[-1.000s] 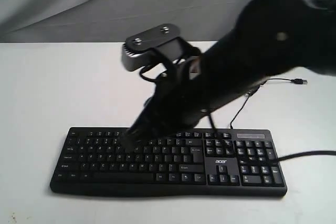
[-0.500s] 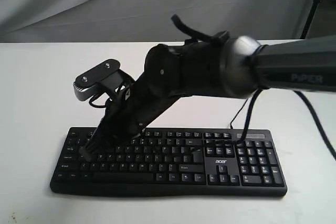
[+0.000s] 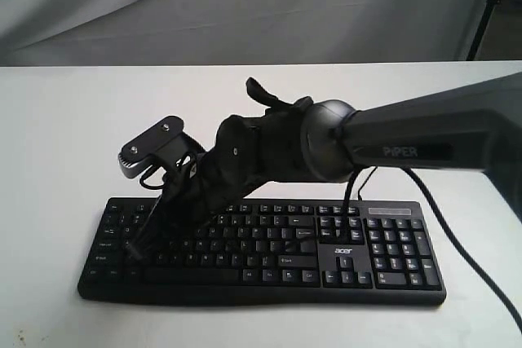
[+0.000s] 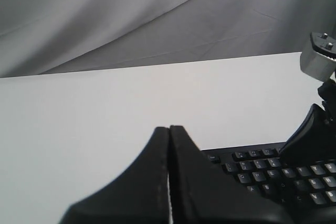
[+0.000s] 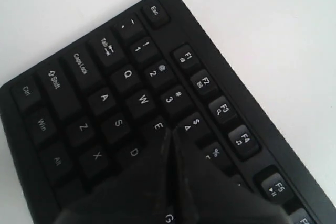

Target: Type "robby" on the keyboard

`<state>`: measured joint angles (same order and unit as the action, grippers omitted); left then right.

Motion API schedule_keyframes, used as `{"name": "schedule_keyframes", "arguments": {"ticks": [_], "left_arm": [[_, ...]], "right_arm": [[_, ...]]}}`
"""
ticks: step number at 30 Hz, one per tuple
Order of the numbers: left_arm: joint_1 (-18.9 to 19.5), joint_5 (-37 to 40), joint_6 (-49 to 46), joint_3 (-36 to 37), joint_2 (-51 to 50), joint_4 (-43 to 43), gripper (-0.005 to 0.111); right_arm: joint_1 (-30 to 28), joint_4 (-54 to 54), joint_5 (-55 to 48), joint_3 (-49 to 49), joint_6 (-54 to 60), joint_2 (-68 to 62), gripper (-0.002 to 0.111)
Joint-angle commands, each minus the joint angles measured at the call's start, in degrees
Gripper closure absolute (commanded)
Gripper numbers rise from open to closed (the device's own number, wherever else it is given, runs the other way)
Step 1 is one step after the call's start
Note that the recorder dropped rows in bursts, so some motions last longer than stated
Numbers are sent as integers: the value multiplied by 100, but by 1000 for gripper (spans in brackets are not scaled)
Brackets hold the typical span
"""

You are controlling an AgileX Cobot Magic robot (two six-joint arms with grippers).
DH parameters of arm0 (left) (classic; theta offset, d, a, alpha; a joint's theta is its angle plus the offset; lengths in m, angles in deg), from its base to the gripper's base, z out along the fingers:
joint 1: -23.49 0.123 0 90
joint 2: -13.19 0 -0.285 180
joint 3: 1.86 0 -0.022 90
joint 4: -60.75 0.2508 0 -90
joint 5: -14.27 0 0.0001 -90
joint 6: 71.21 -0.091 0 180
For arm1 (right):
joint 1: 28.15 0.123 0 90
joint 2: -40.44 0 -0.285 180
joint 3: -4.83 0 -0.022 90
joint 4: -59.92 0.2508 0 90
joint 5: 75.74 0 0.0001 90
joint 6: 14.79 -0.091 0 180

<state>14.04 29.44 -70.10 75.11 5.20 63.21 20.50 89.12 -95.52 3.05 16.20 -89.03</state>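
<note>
1. Right, the keyboard [image 3: 261, 254] lies flat on the bench [image 3: 57, 136]. Its long side runs along the edge nearest the exterior camera, number pad toward the right-hand edge.
2. Handling: rigid plastic slab, light, short-travel keys that spring back. Nothing to grasp, just press one keycap straight down with the tip. Keep the push light, or the board may skid on the smooth bench.
3. Right tool [image 5: 169, 135]: clenched, empty, fingers pressed together into one poking tip. It reaches across to the left part of the letter block. In the wrist view the tip sits by E and 4, so it's probably over R. The finger hides that key, so I can't tell if it's touching.
4. Left tool [image 4: 169, 132]: also clenched and empty, held above bare bench off the keyboard's Esc end.
5. Vs 1.0 s ago: the tip was over the middle of the letter block with the arm high and close to the camera. It has since swung toward the left end.
6. Vs 0.5 s ago: tip barely shifted, forearm sits lower. Keyboard hasn't moved.
</note>
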Motion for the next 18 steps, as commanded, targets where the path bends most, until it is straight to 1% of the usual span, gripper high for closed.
{"name": "schedule_keyframes", "arguments": {"ticks": [1,18], "left_arm": [[-36,-42,16,25,20,27,107],[-36,-42,16,25,20,27,107]], "right_arm": [[13,41,115,-49,63,-26,108],[-3,38,171,-49,63,-165,108]]}}
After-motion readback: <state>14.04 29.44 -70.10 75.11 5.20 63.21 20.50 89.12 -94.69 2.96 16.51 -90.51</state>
